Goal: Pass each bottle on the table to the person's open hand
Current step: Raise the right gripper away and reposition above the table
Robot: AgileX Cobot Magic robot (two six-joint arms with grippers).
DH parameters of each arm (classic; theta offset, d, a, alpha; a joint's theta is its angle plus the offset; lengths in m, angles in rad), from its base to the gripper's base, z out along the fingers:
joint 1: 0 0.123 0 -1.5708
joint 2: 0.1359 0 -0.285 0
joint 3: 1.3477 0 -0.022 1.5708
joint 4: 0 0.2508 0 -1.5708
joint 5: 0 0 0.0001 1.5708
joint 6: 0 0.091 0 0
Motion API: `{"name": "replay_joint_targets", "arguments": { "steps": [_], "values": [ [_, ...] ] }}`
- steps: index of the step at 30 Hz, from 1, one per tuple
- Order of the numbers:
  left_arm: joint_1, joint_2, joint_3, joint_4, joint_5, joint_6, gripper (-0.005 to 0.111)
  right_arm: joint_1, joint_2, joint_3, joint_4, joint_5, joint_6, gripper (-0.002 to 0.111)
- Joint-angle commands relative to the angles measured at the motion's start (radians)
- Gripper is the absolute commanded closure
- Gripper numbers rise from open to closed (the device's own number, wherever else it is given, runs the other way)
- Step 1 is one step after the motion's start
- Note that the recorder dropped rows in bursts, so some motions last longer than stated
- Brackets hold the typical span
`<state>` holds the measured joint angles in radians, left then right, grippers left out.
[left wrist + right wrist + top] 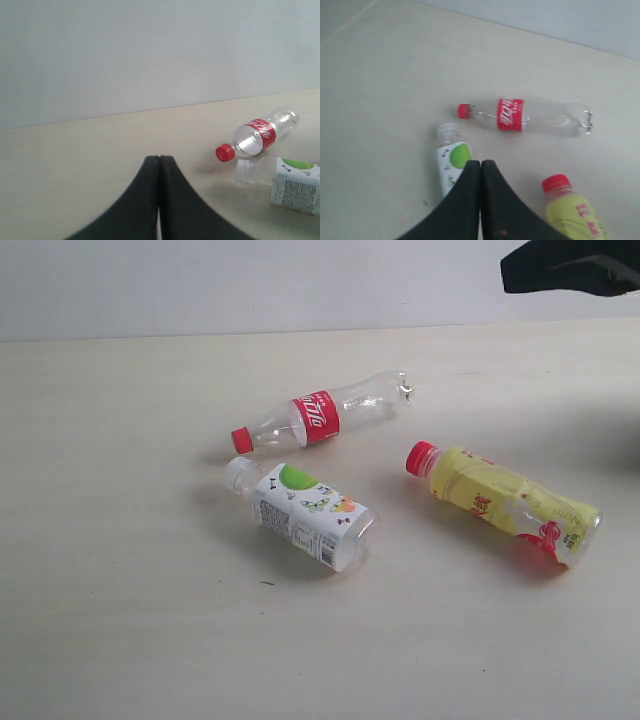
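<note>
Three bottles lie on their sides on the table (120,490). The clear bottle with red cap and red label (320,418) (260,135) (530,116) lies farthest back. A white-capped bottle with a white-and-green label (310,515) (285,182) (451,160) lies just in front of it. The yellow bottle with a red cap (510,502) (572,210) is to the right. My left gripper (159,158) is shut on nothing, left of the bottles. My right gripper (481,162) is shut on nothing, high above the white and yellow bottles. The second white-capped bottle and the person's hand are out of view.
A black shape (572,267) hangs at the top right corner of the exterior view; it is my right gripper. A pale wall (250,285) runs along the table's far edge.
</note>
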<state>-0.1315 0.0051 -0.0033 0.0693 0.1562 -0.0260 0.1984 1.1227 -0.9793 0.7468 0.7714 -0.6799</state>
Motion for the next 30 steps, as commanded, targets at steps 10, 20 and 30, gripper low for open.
{"name": "replay_joint_targets", "arguments": {
  "steps": [10, 20, 30],
  "values": [
    [0.003, -0.005, 0.003, 0.002, -0.004, -0.008, 0.107, -0.002, -0.233, 0.294, 0.272, -0.107, -0.320, 0.108],
    [0.003, -0.005, 0.003, 0.002, -0.004, -0.008, 0.107, -0.002, -0.238, 0.294, 0.274, -0.130, -0.320, 0.108],
    [0.003, -0.005, 0.003, 0.002, -0.004, -0.008, 0.107, -0.002, -0.238, 0.294, 0.274, -0.130, -0.320, 0.108]
  ]
}}
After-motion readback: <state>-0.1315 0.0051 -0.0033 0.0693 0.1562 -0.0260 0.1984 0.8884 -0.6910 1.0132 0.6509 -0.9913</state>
